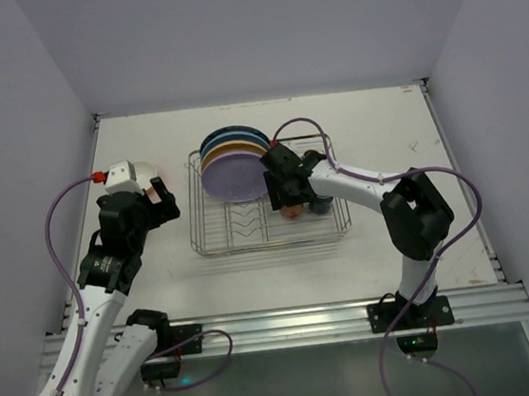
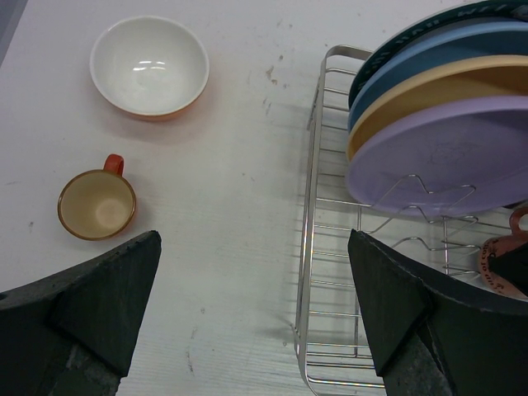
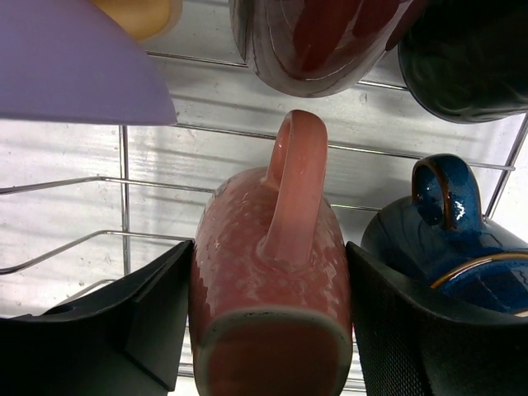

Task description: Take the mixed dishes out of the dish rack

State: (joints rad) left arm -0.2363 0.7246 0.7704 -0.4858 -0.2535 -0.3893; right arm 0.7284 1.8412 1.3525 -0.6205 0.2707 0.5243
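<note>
The dish rack point(image 1: 270, 245) holds upright plates: a lavender plate point(image 2: 445, 148) in front, then a yellow plate point(image 2: 429, 91), a blue plate point(image 2: 429, 54) and a dark-rimmed plate point(image 2: 404, 37). Inside the rack's right half, my right gripper point(image 3: 268, 313) is shut on a pink cup point(image 3: 264, 264) lying on its side, one finger pressed to each flank, handle up. A blue cup point(image 3: 445, 239), a brown cup point(image 3: 322, 41) and a black cup point(image 3: 466, 62) lie close by. My left gripper point(image 2: 256, 297) hangs open over the table at the rack's left edge point(image 2: 312, 206), holding nothing.
Left of the rack, an orange bowl point(image 2: 148, 66) with a white inside and an orange cup point(image 2: 96, 205) stand on the white table. The blue cup almost touches my right gripper's right finger point(image 3: 412, 330). Rack wires run under the pink cup.
</note>
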